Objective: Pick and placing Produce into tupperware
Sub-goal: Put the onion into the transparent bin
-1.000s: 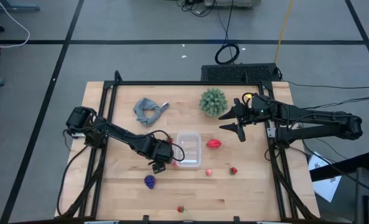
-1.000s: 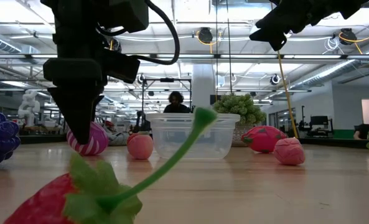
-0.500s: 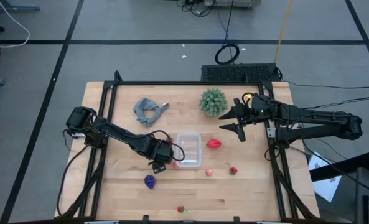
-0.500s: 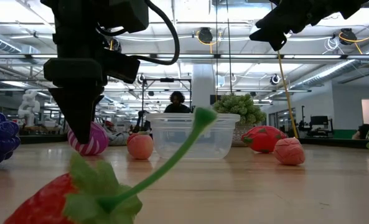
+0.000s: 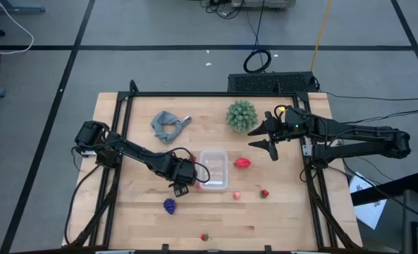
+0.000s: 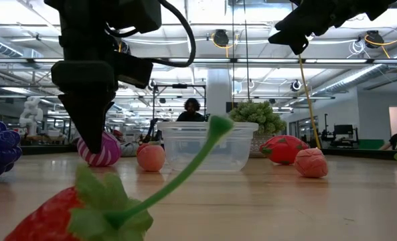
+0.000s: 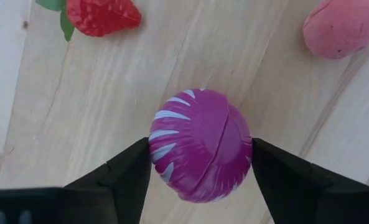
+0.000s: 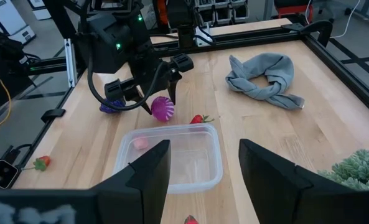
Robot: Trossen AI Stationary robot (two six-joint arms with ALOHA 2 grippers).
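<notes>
Between pincer fingers [image 7: 125, 174]: magenta (white-striped) produce [image 7: 200, 144].

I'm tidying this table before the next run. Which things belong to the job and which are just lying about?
Job:
- clear plastic rectangular container
- magenta white-striped toy vegetable
- dark purple toy grapes
- red toy strawberries

Lying about:
- crumpled grey cloth
- spiky green plant

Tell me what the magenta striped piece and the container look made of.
Magenta striped piece: likely moulded hard plastic, smooth with a slight sheen; a seam line runs across it. Tupperware: clear, thin plastic, glossy; the wood table shows through its walls.
</notes>
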